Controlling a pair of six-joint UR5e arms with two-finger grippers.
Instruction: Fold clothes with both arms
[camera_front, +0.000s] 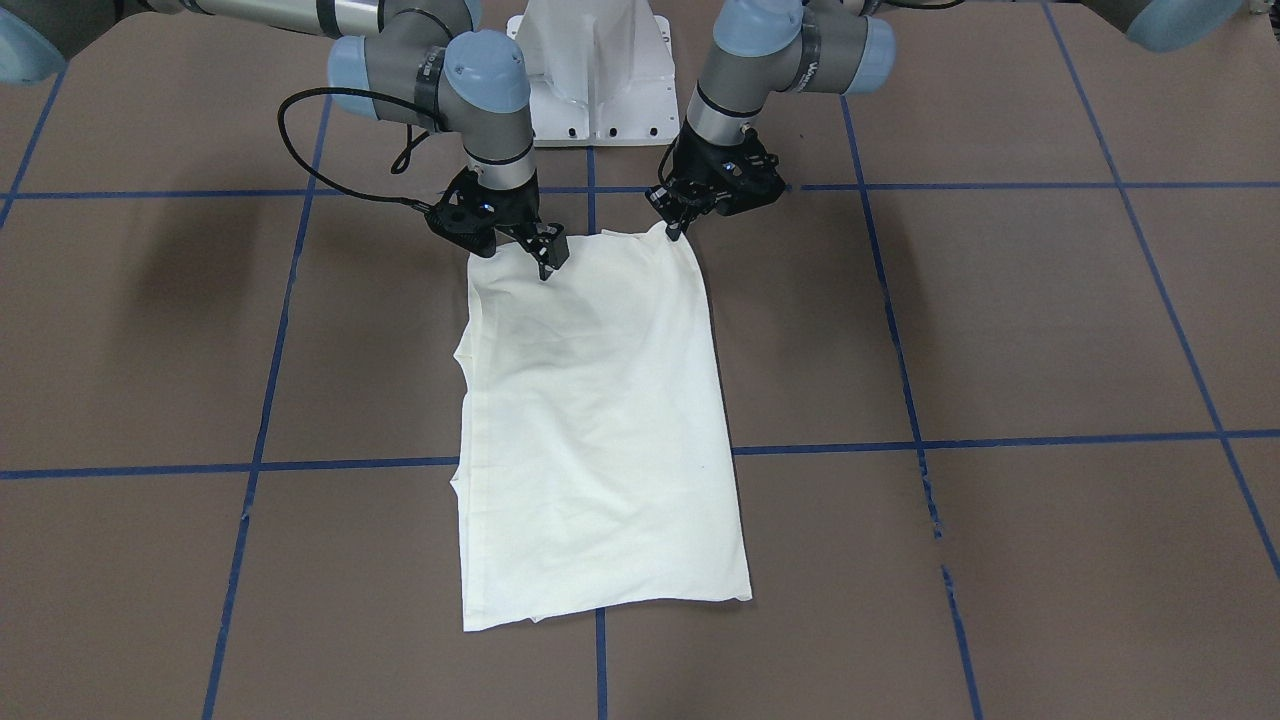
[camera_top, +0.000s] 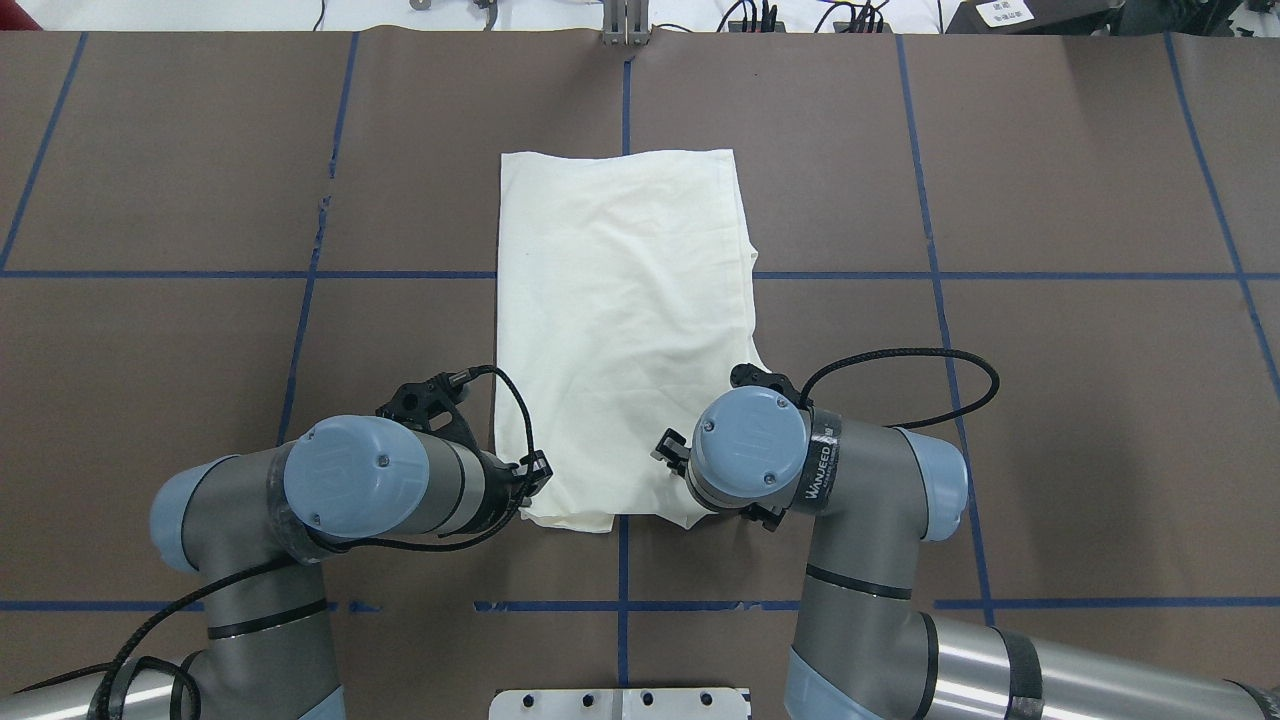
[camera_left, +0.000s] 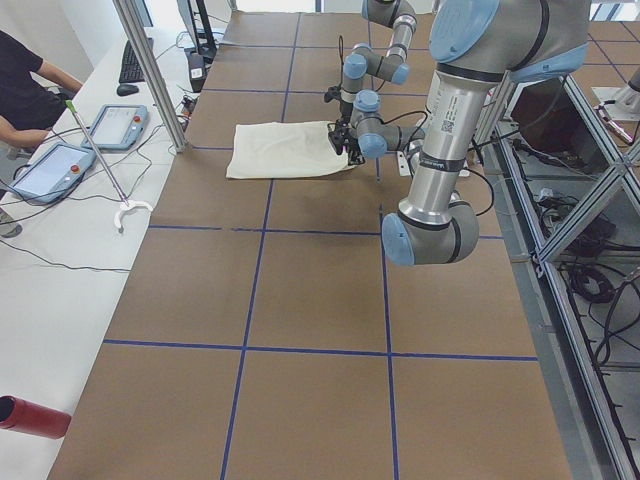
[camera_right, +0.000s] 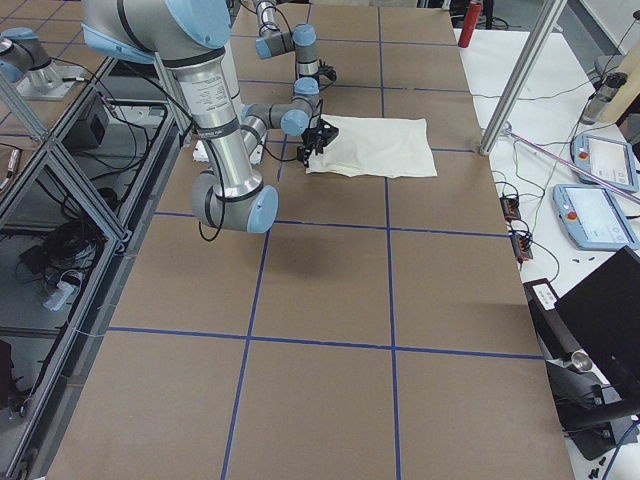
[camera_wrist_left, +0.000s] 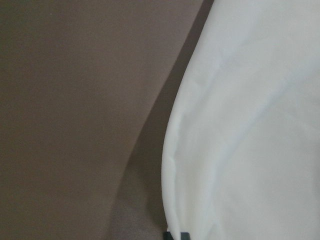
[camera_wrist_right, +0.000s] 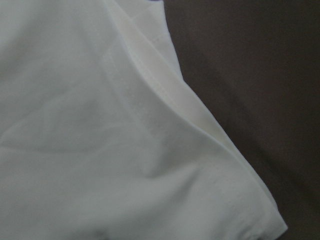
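Black left gripper (camera_front: 678, 228) and right gripper (camera_front: 548, 258) meet the folded cream-white shirt (camera_front: 600, 420) beneath them, only the left clamped; next, close the right.

Only legible txt: "WANJEED" on black band (camera_top: 826, 462) round right arm (camera_top: 860, 560), nr wrist.

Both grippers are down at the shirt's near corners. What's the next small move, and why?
Probably close the open right gripper on its corner. The left gripper and right gripper sit at the robot-side corners of the cream-white cloth shirt, lying flat as a long rectangle not yet halved. Only the left one grips yet.
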